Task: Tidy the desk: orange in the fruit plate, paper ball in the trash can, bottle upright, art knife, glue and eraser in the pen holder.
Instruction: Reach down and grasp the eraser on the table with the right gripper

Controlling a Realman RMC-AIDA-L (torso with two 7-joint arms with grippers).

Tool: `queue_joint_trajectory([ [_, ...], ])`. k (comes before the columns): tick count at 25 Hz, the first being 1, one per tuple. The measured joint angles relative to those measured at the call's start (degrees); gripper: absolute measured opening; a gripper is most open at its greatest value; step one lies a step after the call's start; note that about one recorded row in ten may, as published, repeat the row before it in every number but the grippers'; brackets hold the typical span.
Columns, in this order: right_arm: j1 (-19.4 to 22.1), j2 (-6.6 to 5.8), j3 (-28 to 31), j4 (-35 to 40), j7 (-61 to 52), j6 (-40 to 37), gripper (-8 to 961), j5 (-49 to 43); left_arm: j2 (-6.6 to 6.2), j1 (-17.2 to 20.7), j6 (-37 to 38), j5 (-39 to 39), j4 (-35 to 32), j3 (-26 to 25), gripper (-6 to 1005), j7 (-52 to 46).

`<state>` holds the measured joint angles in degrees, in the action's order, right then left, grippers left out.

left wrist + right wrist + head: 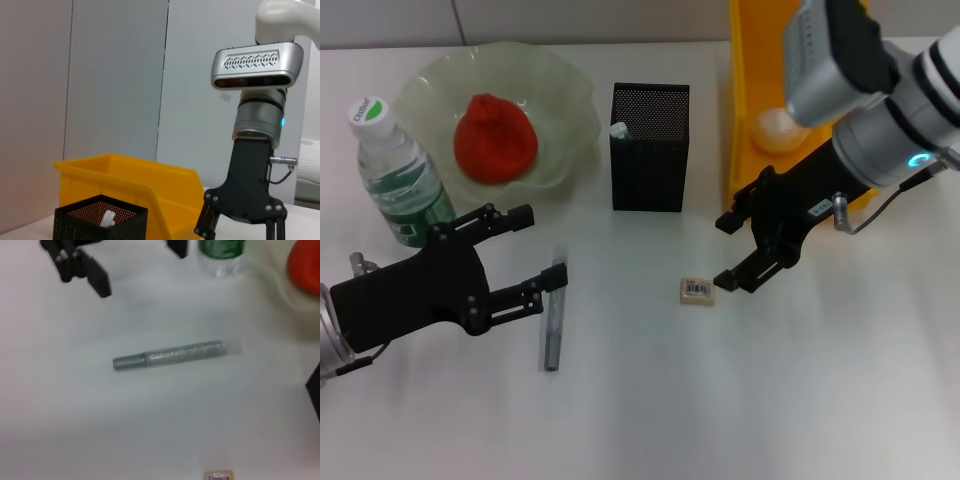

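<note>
The orange (pixel 495 135) lies in the pale green fruit plate (pixel 570 100). At the far left the bottle (pixel 395 170) stands upright. A paper ball (pixel 778 130) sits in the yellow trash can (pixel 745 90). Something white (pixel 618 130) pokes up inside the black mesh pen holder (pixel 650 150). The grey art knife (pixel 554 315) lies flat on the desk, with my open left gripper (pixel 540 247) just left of its far end. The eraser (pixel 697 291) lies just left of my open right gripper (pixel 725 251). In the right wrist view, the art knife (pixel 170 355) and the eraser (pixel 218 475) both lie untouched.
The yellow trash can's wall (pixel 125 175) rises to the right of the pen holder (pixel 100 220). My right arm's silver wrist housing (pixel 840 55) hangs over the trash can. White desk surface stretches along the front, below the knife and eraser.
</note>
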<state>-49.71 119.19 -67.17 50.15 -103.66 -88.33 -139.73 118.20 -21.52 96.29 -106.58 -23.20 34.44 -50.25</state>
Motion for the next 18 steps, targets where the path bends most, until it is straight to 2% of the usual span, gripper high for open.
queue_joint_trajectory([
  [8, -0.6, 0.33, -7.3, -0.4, -0.4, 2.3, 750, 1.2, -0.22, -0.4, 0.3, -4.5, -0.3, 0.0, 799, -0.2],
  [11, -0.3, 0.42, -10.6, -0.5, -0.2, 4.3, 747, 2.8, -0.70, -0.4, 0.3, -7.1, -0.5, 0.0, 799, -0.5],
  [18, -0.2, 0.43, -15.1, -1.3, -0.1, 7.9, 740, 4.0, -1.24, -0.3, 0.4, -8.0, -0.6, 0.0, 798, -2.3],
])
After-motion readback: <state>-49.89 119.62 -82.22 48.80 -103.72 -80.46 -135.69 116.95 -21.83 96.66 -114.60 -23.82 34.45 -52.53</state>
